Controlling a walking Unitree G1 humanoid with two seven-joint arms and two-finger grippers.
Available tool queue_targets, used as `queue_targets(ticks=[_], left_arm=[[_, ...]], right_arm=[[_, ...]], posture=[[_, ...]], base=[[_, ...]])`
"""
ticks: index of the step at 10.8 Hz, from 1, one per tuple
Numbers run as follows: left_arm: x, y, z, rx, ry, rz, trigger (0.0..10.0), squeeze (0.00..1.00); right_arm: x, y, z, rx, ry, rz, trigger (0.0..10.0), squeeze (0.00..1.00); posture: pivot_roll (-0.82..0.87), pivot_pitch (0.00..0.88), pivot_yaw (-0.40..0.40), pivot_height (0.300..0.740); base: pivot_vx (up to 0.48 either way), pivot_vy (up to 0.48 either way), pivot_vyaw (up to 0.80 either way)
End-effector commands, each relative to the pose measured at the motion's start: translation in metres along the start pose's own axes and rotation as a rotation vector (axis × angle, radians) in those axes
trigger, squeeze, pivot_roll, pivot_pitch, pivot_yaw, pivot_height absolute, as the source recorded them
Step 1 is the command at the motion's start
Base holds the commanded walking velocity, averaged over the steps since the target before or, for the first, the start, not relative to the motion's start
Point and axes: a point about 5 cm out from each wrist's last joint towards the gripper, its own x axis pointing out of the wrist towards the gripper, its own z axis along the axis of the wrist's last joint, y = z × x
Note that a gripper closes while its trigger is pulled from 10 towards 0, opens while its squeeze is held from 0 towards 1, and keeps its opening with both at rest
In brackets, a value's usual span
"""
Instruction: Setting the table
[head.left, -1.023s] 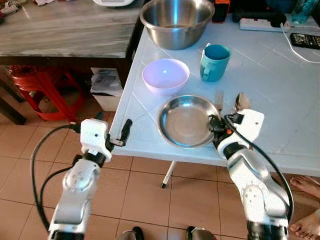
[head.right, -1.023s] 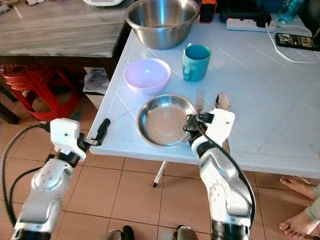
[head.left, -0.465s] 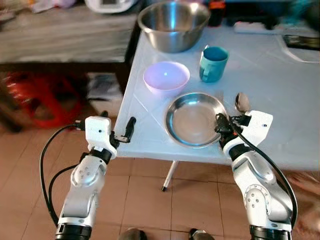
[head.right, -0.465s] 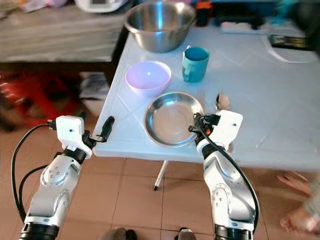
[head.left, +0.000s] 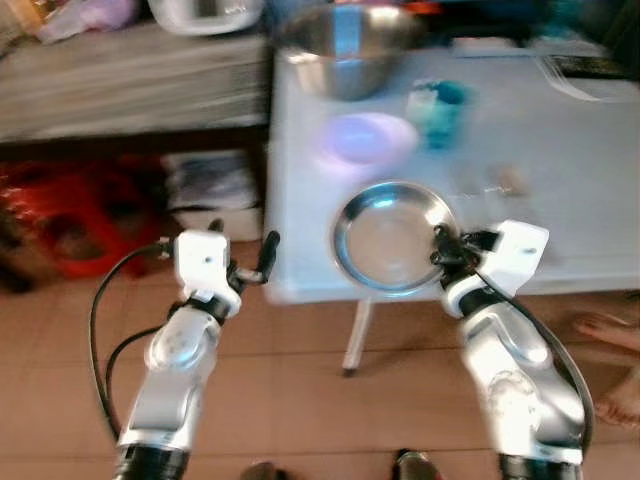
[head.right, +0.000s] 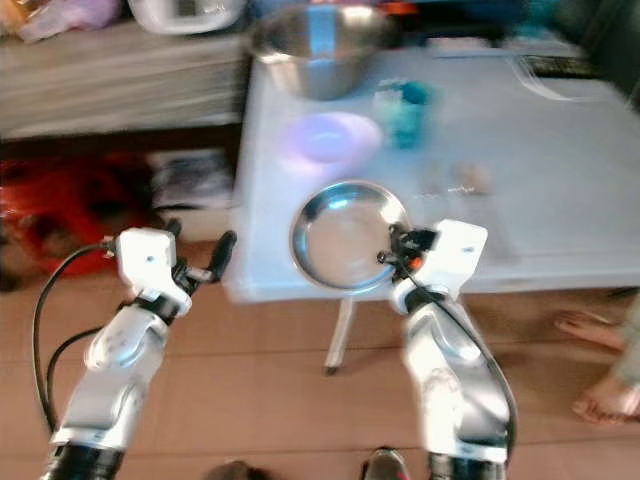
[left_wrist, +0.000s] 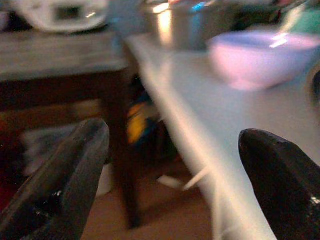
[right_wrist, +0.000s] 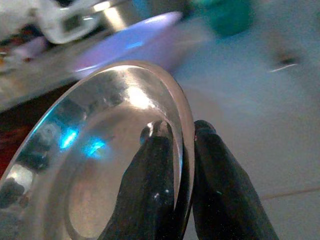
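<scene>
We are gripping the steel plate (right_wrist: 100, 165) by its rim with our right tool (right_wrist: 182, 150), one black finger (right_wrist: 150, 190) pressing inside the dish and the other behind its edge, the two closed tight on the thin metal. The plate is hanging in the air above the near edge of the white surface (head.left: 560, 150), tipped up in the wrist view. Our left tool (head.left: 262, 262) is hanging in the air just off the surface's left corner, its fingers (left_wrist: 65, 170) spread wide with nothing between them.

Behind the plate, a lilac bowl (head.left: 370, 137) is resting on the surface, with a teal mug (head.left: 440, 105) to its right and a large steel mixing bowl (head.left: 345, 45) farther back. A spoon (head.left: 505, 180) is lying on the surface beyond our right wrist, though the head views are blurring and we cannot make out its detail. A person's bare feet (head.left: 610, 335) are showing on the tiled floor (head.left: 300, 400) at the right. A wooden bench (head.left: 120, 85) is standing on the left.
</scene>
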Motion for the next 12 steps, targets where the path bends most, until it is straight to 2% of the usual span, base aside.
queue_targets(ticks=[1,7,12], left_arm=[[-0.0003,-0.0008,0.0005,0.001,-0.006,-0.001,10.0,0.0],[0.0044,-0.0046,0.0009,-0.008,-0.013,0.0,10.0,0.0],[0.0052,-0.0072,-0.0007,-0.012,-0.011,-0.007,10.0,0.0]], right_arm=[[-0.0002,0.0009,0.0058,-0.021,-0.03,0.017,10.0,0.0],[0.0016,-0.0007,0.0105,-0.056,-0.069,0.006,10.0,0.0],[0.0016,-0.0034,0.0094,-0.059,-0.069,-0.001,10.0,0.0]], posture=[[-0.11,0.162,0.093,0.74],[-0.11,0.145,0.096,0.74],[-0.11,0.141,0.095,0.74]], base=[[0.0,0.48,0.0],[0.0,0.48,0.0],[0.0,0.48,0.47]])
